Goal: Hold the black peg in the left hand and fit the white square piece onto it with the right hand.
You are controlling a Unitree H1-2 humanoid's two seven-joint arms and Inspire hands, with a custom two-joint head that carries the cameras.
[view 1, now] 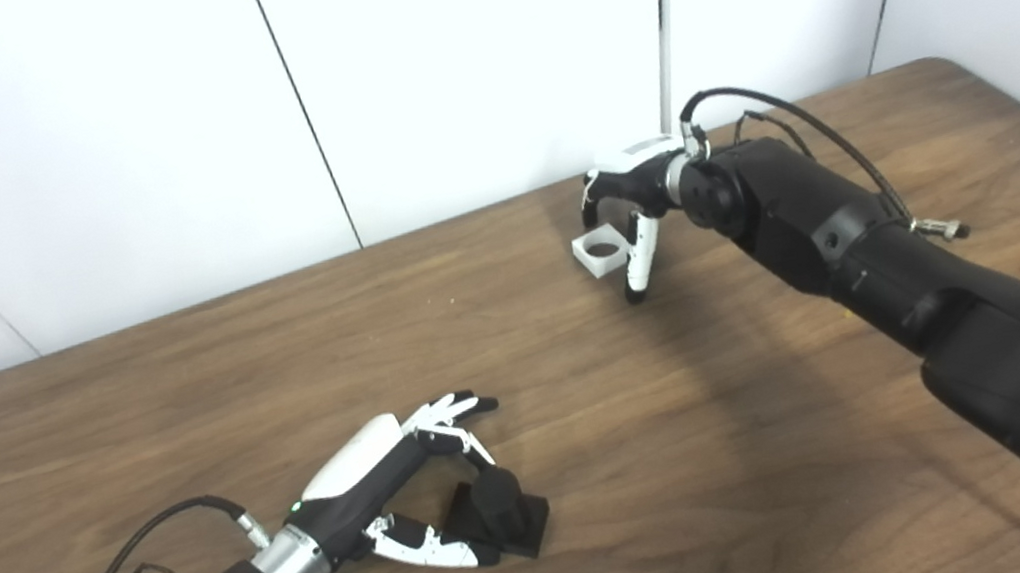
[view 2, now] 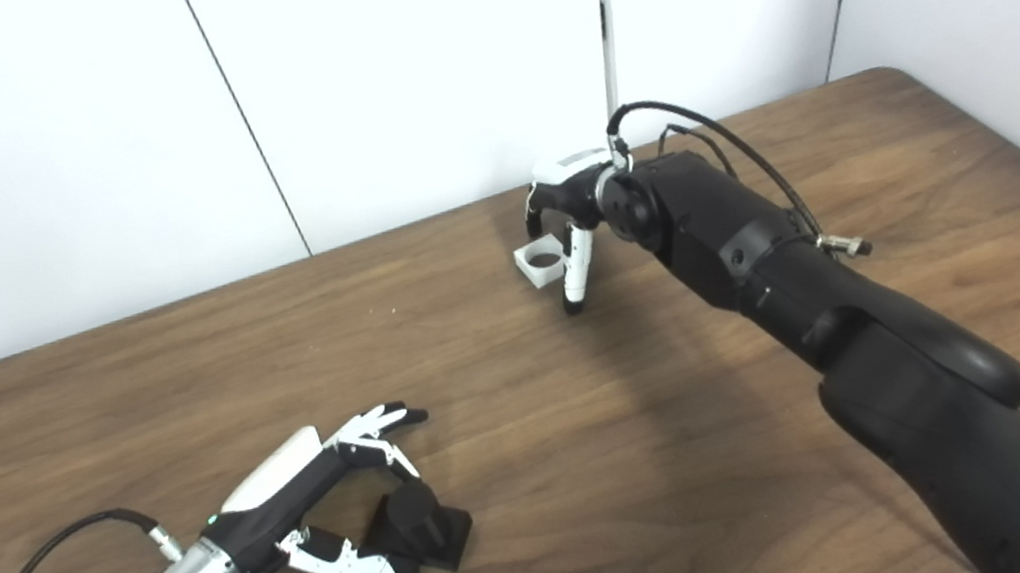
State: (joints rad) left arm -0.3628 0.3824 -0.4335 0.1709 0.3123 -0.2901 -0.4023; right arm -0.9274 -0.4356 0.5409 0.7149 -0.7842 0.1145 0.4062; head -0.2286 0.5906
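The black peg (view 1: 500, 505) stands upright on its square black base at the near left of the wooden table (view 1: 593, 436). My left hand (view 1: 399, 490) lies low beside it. Its fingers (view 1: 452, 408) stretch past the peg's far side and its thumb (view 1: 433, 546) reaches along the near side, spread apart and not closed on the peg. The white square piece (view 1: 601, 251), with a round hole, rests on the table near the back. My right hand (view 1: 630, 208) hovers over it, open. Curled fingers sit behind it and one fingertip (view 1: 637, 288) reaches down to the tabletop on its right.
White wall panels (view 1: 437, 65) rise directly behind the table's far edge. The right arm's black forearm (view 1: 825, 229) with looping cables crosses the right side of the table. Cables trail from the left wrist (view 1: 154, 542) at the near left corner.
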